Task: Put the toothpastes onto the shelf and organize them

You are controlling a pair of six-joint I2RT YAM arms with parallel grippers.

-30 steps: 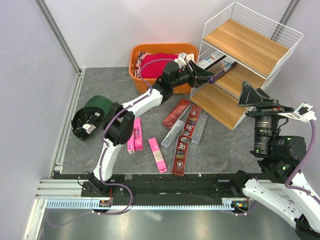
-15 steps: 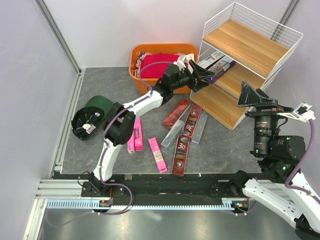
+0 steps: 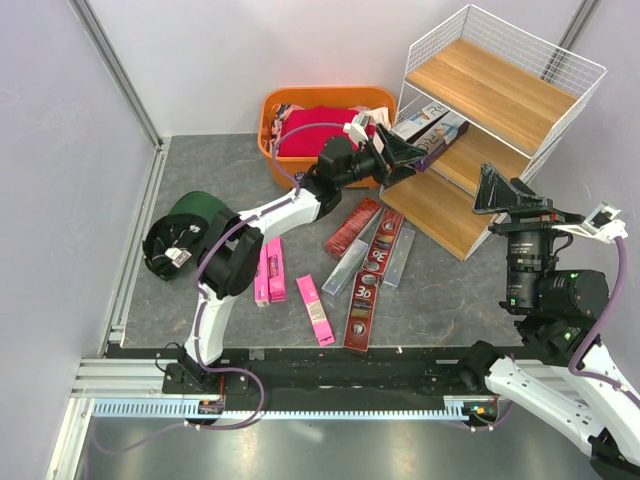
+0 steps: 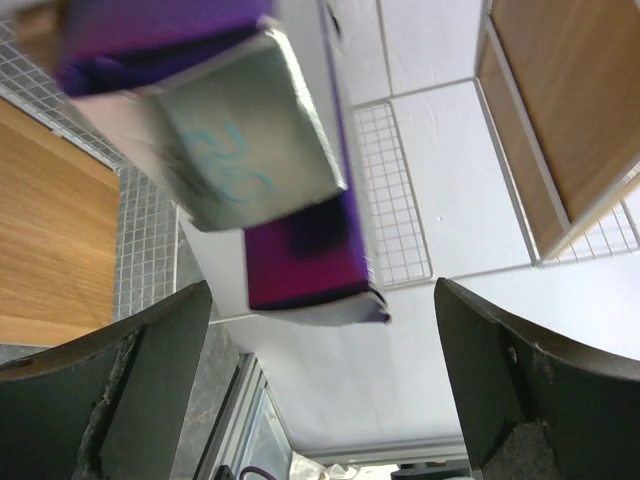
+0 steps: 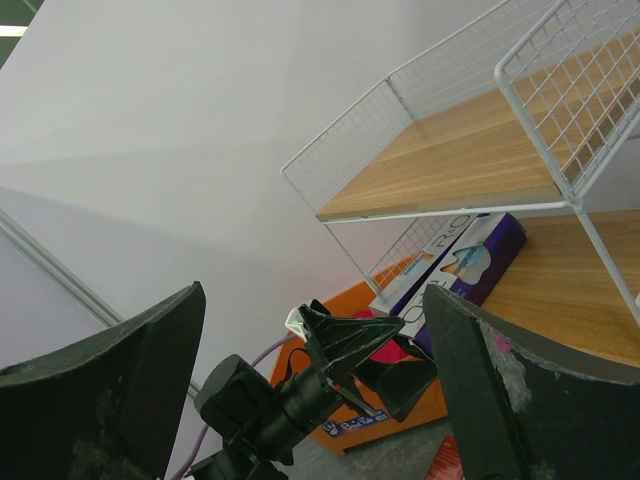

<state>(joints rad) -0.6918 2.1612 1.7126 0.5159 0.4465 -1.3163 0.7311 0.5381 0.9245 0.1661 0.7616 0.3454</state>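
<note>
Here we are at the tall white wire-frame shelf with three slanted wooden boards [image 3: 492, 88]. The left gripper [image 3: 408, 160] is right up at its front, level with the middle board. Its jaws are spread wide and we see nothing in them.

On the left wrist view the two dark fingers [image 4: 110, 390] stand far out to either side. Ahead of them are the near ends of two toothpastes, a long purple cardboard box [image 4: 310, 255] and a silver-grey cardboard box [image 4: 255, 165] lying against it. Neither finger touches either box. From above, we see that pair resting on the middle board, with their ends pointing toward the gripper.

Over on the right, the right gripper [image 3: 497, 190] hangs in front of the shelf's lower boards, jaws fully apart and empty.

Down on the grey tabletop [image 3: 200, 170] more toothpastes lie loose near the shelf's foot:
- three dark red boxes with "3D" print [image 3: 364, 295]
- two silver-grey boxes [image 3: 345, 268]
- three bright pink boxes [image 3: 316, 310]

Behind them sits an orange plastic basket [image 3: 320, 92] holding folded red clothes [image 3: 315, 122].
</note>
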